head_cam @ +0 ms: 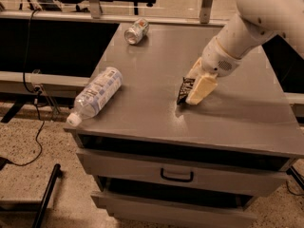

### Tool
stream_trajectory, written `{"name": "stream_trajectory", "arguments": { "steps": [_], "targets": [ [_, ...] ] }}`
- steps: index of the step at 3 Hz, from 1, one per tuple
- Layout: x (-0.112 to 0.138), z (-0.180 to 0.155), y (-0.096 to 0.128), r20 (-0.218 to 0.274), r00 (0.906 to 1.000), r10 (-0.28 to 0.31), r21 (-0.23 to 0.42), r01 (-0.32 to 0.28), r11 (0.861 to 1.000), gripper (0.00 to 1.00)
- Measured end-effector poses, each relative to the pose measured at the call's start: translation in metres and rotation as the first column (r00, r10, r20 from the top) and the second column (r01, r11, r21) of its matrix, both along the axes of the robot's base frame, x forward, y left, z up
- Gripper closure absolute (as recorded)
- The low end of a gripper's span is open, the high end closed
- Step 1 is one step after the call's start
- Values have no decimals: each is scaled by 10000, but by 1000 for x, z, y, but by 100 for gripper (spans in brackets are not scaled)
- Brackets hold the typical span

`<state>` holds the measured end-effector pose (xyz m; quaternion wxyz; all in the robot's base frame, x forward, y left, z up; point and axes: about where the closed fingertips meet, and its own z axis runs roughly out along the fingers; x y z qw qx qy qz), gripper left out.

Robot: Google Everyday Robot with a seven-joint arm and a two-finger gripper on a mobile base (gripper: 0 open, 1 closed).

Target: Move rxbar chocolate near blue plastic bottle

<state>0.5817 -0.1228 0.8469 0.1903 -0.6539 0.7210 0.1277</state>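
Jaws at the right middle of the desk point(142, 113) were closed on the chocolate bar point(185, 90), holding it upright with its lower end just above the desk top. Well apart to the left, the bottle point(97, 93) lay on its side, cap toward the near-left corner. A can point(136, 31) lay at the far edge.

1 bottle point(97, 95); 1 can point(136, 31); 1 rxbar point(184, 90); 1 gripper point(191, 97) @ rxbar
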Motion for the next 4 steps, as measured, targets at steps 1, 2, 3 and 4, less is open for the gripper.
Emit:
{"name": "stream_trajectory", "arguments": {
  "steps": [1,2,3,4],
  "targets": [
    [20,37,8,682,9976,91,183,-104,9998,100],
    [28,53,17,1002,9948,186,586,-246,9980,100],
    [33,47,51,869,9944,603,780,-671,9947,100],
    [40,33,90,588,9926,1066,806,-1112,9905,100]
  ]
}}
